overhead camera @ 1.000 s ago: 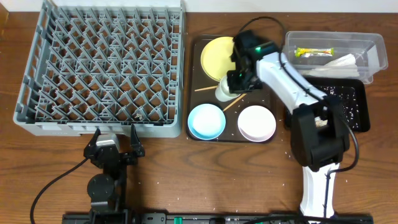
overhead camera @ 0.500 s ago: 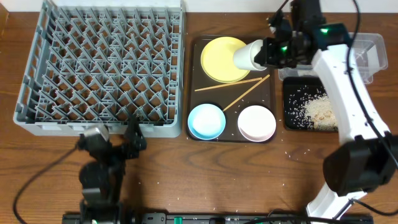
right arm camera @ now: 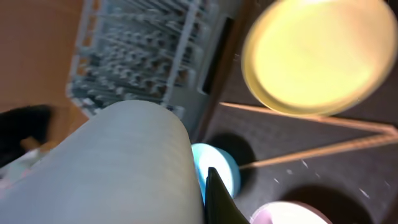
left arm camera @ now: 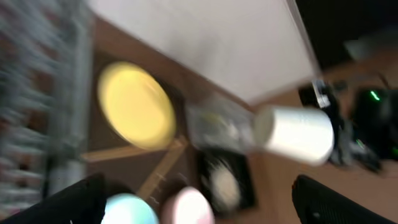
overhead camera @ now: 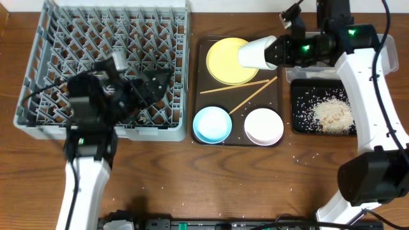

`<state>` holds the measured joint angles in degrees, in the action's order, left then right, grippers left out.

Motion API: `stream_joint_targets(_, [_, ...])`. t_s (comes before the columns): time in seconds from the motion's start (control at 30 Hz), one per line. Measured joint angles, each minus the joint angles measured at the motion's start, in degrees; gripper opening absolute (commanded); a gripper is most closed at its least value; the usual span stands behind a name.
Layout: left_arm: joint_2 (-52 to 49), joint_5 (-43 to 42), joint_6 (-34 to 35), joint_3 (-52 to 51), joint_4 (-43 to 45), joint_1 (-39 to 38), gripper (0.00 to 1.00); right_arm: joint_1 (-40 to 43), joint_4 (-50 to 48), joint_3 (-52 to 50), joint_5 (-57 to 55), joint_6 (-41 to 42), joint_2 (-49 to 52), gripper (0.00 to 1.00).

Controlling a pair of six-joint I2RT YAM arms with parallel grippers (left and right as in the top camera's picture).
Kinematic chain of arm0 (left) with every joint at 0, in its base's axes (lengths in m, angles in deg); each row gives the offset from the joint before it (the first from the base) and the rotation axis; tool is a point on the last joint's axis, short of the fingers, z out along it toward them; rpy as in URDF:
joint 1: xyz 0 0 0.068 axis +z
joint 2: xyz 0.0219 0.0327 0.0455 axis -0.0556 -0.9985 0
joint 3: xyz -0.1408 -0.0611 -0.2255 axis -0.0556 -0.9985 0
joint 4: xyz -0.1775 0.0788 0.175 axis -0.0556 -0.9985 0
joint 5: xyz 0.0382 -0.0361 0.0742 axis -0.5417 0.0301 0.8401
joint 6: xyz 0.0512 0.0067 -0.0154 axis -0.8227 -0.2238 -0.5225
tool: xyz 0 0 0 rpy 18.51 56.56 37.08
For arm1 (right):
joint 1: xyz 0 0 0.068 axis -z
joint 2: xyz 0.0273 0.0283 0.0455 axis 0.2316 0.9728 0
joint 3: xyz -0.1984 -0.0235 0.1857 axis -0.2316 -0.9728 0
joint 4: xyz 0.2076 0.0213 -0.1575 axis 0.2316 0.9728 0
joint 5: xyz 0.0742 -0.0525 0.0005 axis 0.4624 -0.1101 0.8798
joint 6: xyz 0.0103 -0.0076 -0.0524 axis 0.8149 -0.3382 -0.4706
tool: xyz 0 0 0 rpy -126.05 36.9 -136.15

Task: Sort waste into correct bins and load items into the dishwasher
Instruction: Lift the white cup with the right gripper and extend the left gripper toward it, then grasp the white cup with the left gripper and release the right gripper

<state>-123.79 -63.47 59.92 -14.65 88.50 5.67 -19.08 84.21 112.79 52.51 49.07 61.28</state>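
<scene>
Hanging on its side over the right edge of the yellow plate point(overhead camera: 223, 61), the small white cup point(overhead camera: 257, 52) is pinched tight at its right end by your right gripper point(overhead camera: 280, 51), that arm arching above the black tray point(overhead camera: 300, 121). Your left gripper point(overhead camera: 146, 89) hovers over the dish rack point(overhead camera: 64, 38), jaws spread wide, empty.

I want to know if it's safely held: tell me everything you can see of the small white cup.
The white cup is small, smooth, slightly tapered. It lies on its side in the air, narrower end pointing left, gripped at its wider end by the right hand. It hangs over the right edge of the yellow plate, touching nothing else.
</scene>
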Motion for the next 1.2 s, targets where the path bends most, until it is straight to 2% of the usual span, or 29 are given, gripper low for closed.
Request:
stream_joint_targets(0.1, [-5.2, -7.26, 3.3, 0.09, -0.17, -0.04, 0.96, 0.17, -2.23, -1.73, 5.35, -1.99, 0.0, 0.01])
stream_joint_targets(0.2, [-9.33, -13.4, 10.58, 0.09, -0.26, -0.02, 0.96, 0.17, -5.95, -5.64, 10.75, -3.5, 0.0, 0.01])
stream_joint_targets(0.3, [-11.63, -19.28, 16.17, 0.09, -0.28, -0.02, 0.96, 0.17, -11.89, -11.32, 16.15, -4.26, 0.0, 0.01])
stream_joint_targets(0.4, [-12.24, -23.96, 18.84, 0.09, -0.13, -0.15, 0.96, 0.13, -18.53, -17.16, 21.68, -4.52, 0.0, 0.01])
stream_joint_targets(0.53, [-12.26, -27.76, 19.45, 0.09, -0.07, -1.11, 0.96, -1.22, -26.36, -22.64, 26.51, -3.02, 0.0, 0.01])
stream_joint_targets(0.83, [-12.26, -30.64, 17.22, 0.09, -0.11, -4.61, 0.96, -9.81, -38.8, -23.56, 27.76, 5.57, 0.0, 0.01])
stream_joint_targets(1.2, [-12.26, -33.31, 16.79, 0.09, 5.25, -4.63, 0.96, -16.33, -39.74, -23.56, 27.58, 11.13, 0.0, 0.01])
